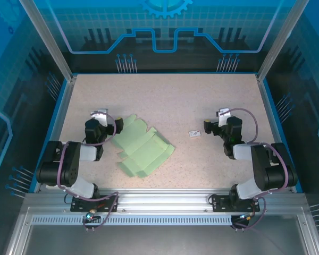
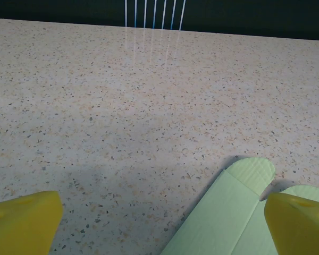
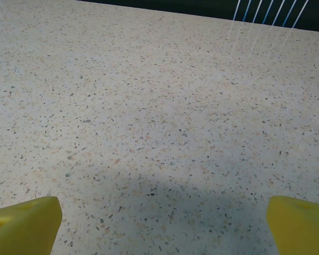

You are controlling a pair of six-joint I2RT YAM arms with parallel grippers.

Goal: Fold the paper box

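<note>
The paper box point(image 1: 143, 151) is seen lying flat and unfolded on the surface point(image 1: 175, 101), a pale green creased sheet with its flaps spread out. Nothing has been folded yet, so the opening approach is judged to be the step in hand.

The left hand point(image 2: 160, 228) is held fully spread, with nothing gripped between its yellow fingers point(image 2: 24, 220). The sheet is found just to the right of this hand. One rounded flap point(image 2: 248, 171) reaches in ahead of the right finger, and the green card runs below that fingertip. Card and finger are not touching. Bare surface is seen ahead of the hand and to its left.

The right hand point(image 3: 162, 226) is likewise released, its fingers point(image 3: 300, 223) set wide over plain speckled surface, and nothing is held or touched. The sheet lies well off to its left, beyond a small white tag point(image 1: 194, 134) that is best left alone.

To do this well, a crease line should be picked out first, not a free edge. A main panel is best pinned down by one hand while an outer flap is lifted along its score by the other. Thin card can be expected to slide and buckle, so a low, slow entry under the flap's edge is called for. The right hand would need to be brought across before any two-handed fold is tried.
</note>
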